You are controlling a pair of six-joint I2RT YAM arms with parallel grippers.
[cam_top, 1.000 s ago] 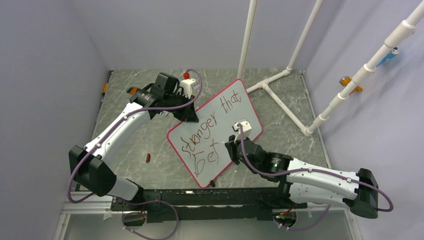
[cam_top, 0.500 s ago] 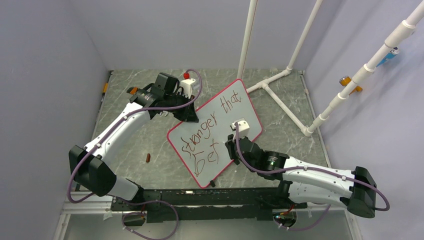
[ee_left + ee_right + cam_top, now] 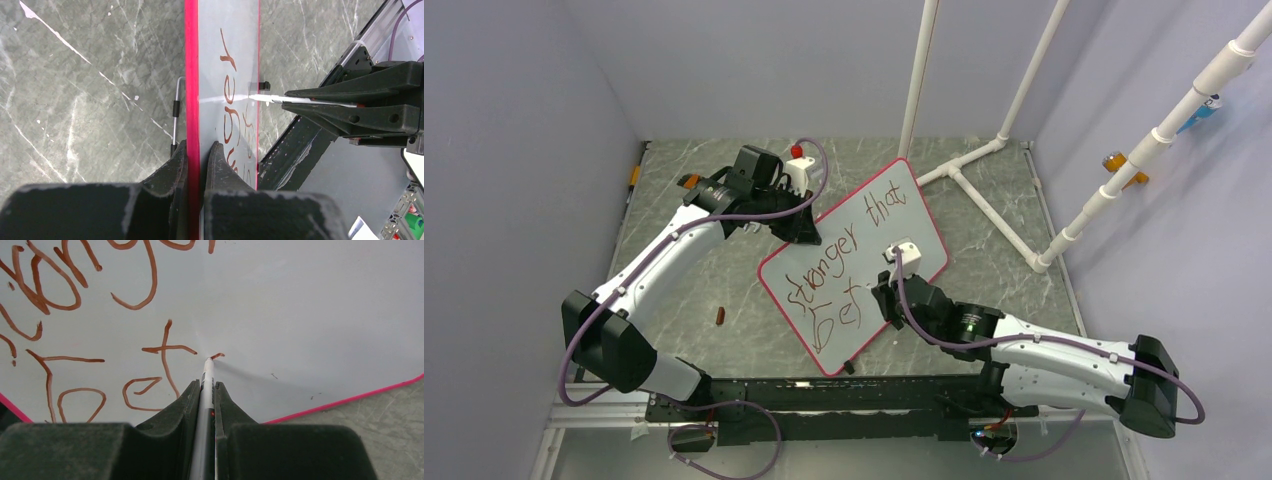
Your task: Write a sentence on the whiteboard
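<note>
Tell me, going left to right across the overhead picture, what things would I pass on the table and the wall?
small brown object on the table → whiteboard → white pipe lying on the table → orange object on the right wall → blue object higher on that wall

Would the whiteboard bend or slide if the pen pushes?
Likely stiff: the whiteboard looks flat though the left claw pinches only its rim. It seems thin and light, so without that grip the pen in the right claw might shove it.
</note>
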